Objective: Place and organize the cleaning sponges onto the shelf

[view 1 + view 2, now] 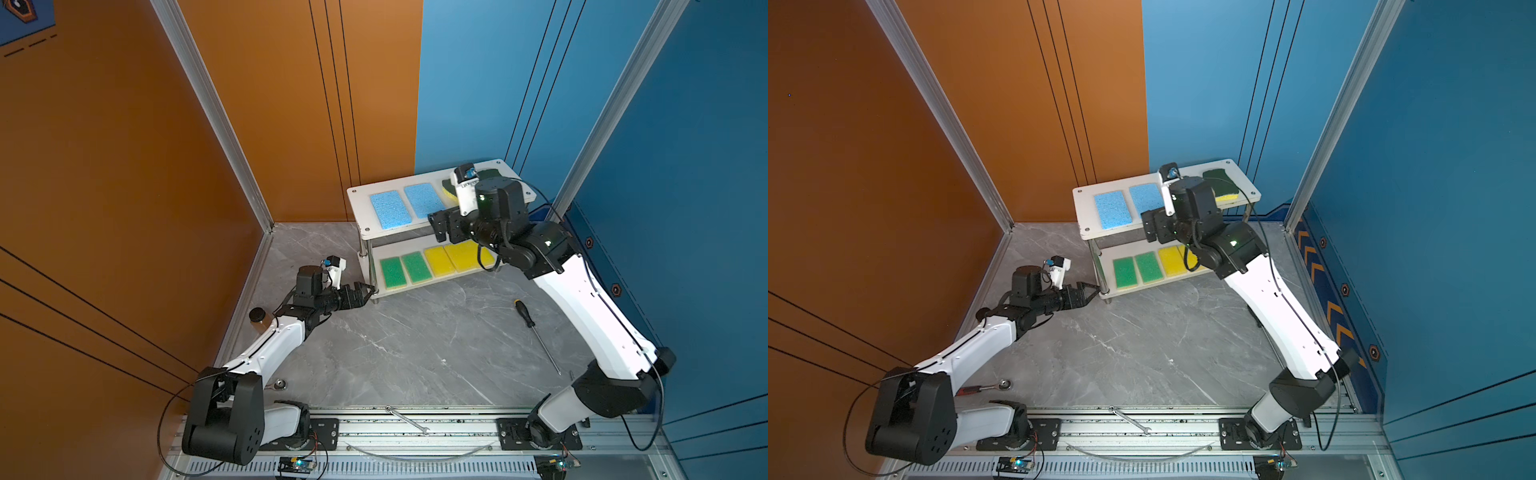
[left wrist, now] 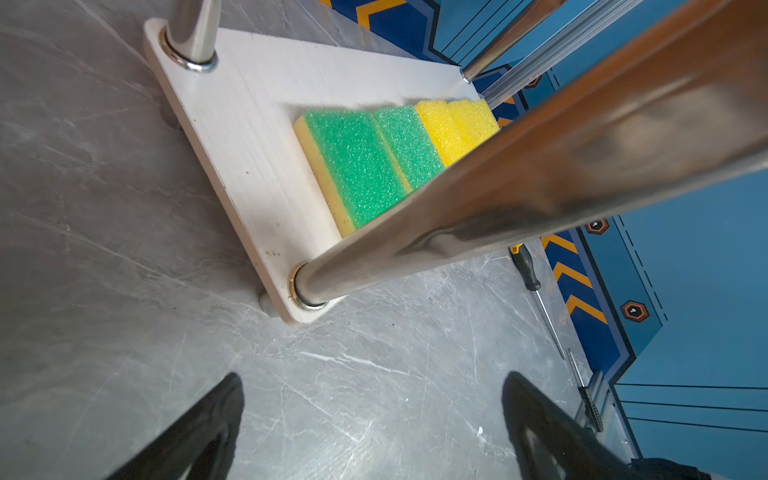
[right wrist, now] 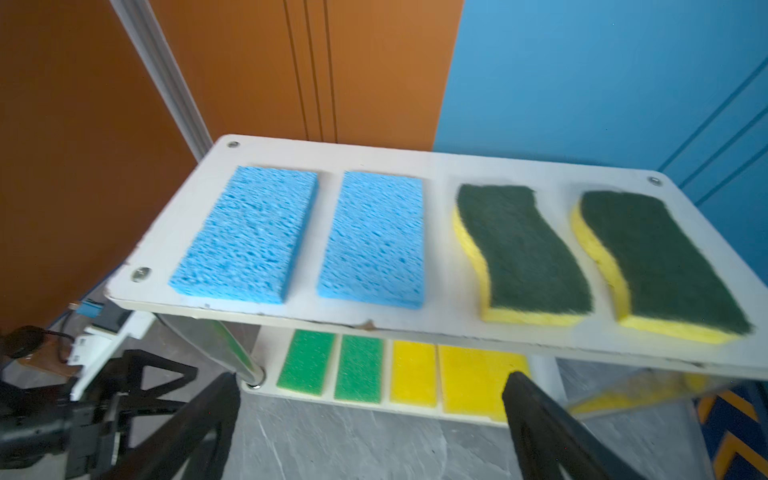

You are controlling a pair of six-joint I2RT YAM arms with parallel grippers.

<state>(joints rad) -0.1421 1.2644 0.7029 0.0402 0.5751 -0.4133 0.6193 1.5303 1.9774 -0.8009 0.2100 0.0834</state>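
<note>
Both pincers gape wide and empty: your right gripper (image 3: 372, 378) hangs before the front edge of the shelf (image 3: 440, 166), your left gripper (image 2: 374, 376) near its corner post (image 2: 498, 208), over open tabletop (image 2: 124, 208).

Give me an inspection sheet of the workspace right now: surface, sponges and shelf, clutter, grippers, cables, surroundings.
Surface: grey marbled tabletop, no sponge seen on it.
Job's things: shelf upright; top board holds two light blue sponges and two wavy dark-green sponges; lower board holds two green sponges and two yellow sponges, flat in rows.
Clutter: screwdriver on the tabletop; wrench on the front rail.
Grippers: left gripper open, empty, beside the shelf's corner; right gripper open, empty, before the top board.
Cables: black cable hangs off the right wrist across the lower board.
Surroundings: orange wall and blue wall behind.
</note>
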